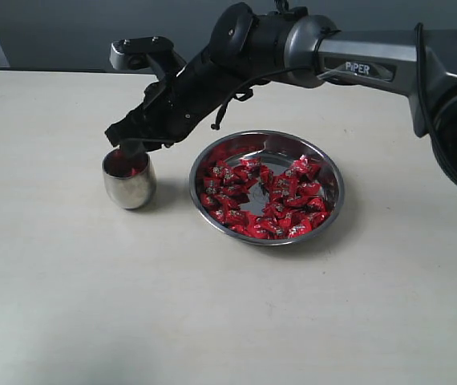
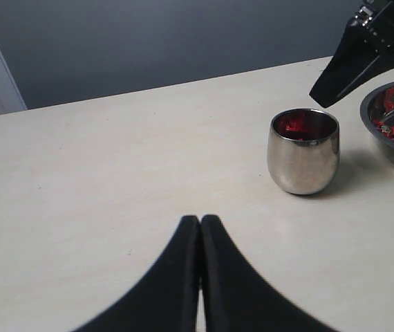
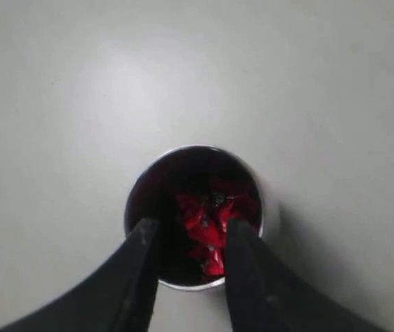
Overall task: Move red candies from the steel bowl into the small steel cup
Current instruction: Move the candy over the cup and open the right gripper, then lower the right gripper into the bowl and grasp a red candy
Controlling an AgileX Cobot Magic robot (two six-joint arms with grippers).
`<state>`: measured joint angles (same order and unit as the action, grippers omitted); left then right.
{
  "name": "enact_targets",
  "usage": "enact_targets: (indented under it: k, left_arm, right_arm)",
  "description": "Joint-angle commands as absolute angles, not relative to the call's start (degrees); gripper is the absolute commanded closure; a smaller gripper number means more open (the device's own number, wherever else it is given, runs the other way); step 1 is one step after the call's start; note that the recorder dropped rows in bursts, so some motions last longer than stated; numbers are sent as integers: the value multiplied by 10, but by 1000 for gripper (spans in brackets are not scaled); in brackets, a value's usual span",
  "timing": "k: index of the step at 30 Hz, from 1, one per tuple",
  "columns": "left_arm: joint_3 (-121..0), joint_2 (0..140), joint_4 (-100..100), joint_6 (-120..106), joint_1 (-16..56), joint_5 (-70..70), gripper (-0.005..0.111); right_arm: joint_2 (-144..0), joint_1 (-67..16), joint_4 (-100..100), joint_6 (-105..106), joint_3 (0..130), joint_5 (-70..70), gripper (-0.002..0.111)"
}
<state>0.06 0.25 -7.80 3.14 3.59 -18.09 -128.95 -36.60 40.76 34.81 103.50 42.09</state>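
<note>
The steel bowl [image 1: 193,183] sits mid-table, holding many red candies [image 1: 264,200]. Just left of it stands the small steel cup [image 1: 128,183], with some red candies [image 3: 207,221] at its bottom. My right gripper [image 3: 191,225] hangs right over the cup's mouth, its fingers apart and open, nothing pinched between them. In the exterior view this gripper [image 1: 124,146] reaches across from the right, tip above the cup rim. My left gripper [image 2: 200,220] is shut and empty, high over bare table, with the cup [image 2: 303,155] some way ahead of it. It is outside the exterior view.
The right arm [image 1: 357,68] stretches over the far side of the bowl. The pale table [image 1: 212,321] runs to a grey wall at the back. The bowl's rim [image 2: 373,131] shows at the edge of the left wrist view.
</note>
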Motion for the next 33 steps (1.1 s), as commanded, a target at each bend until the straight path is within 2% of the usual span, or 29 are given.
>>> enact_targets:
  k: [1, 4, 12, 23, 27, 33]
  left_arm:
    - [0, 0, -78, 35, 42, -177, 106]
    - [0, 0, -78, 35, 42, -177, 106]
    - [0, 0, -78, 35, 42, -177, 106]
    - [0, 0, -78, 35, 42, -177, 106]
    - [0, 0, -78, 35, 42, -177, 106]
    - [0, 0, -78, 35, 42, -177, 106]
  right_arm:
    - [-1267, -337, 293, 220, 1038, 449, 76]
    - [-1265, -310, 204, 120, 1038, 485, 76]
    - [-1266, -278, 47, 44, 1038, 560, 76]
    - [-1304, -275, 0, 9, 1038, 611, 75]
    - [-1309, -274, 6, 9, 1038, 592, 71]
    - [-1326, -274, 14, 9, 1038, 586, 71]
